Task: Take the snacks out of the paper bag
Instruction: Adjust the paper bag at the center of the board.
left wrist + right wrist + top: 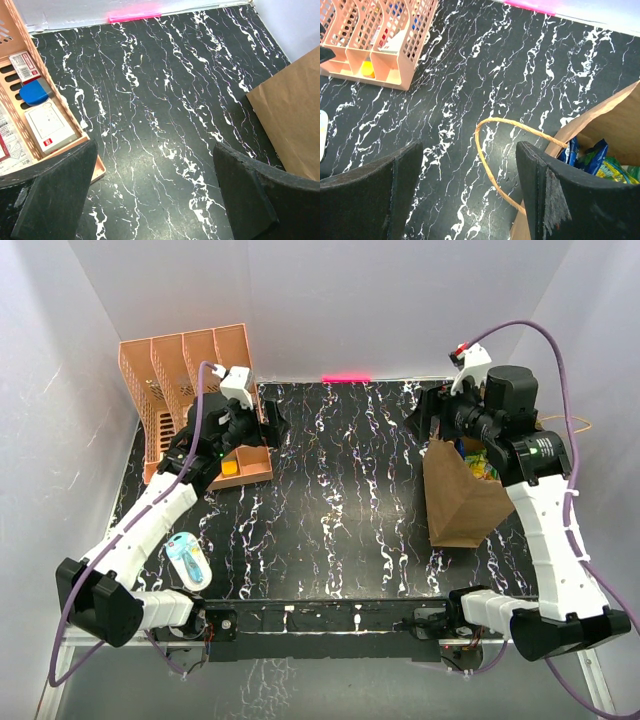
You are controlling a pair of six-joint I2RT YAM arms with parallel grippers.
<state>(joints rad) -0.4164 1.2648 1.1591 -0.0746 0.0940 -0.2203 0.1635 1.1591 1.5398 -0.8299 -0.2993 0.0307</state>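
Note:
The brown paper bag [460,502] stands at the right of the table, its mouth open upward. Blue and green snacks [478,462] show inside it. In the right wrist view the blue and green packets [592,157] lie in the bag's mouth [615,115]. My right gripper [470,150] hovers open at the bag's left rim, and the twisted paper handle [487,150] loops between its fingers without touching either. My left gripper [155,190] is open and holds nothing, over bare table beside the orange organiser [30,115]. The bag's side [295,130] is far to its right.
The peach-orange file organiser [190,390] with small stationery stands at the back left. A light-blue and white oval gadget [188,560] lies near the front left by the left arm. A pink strip [345,377] marks the back edge. White walls enclose the table.

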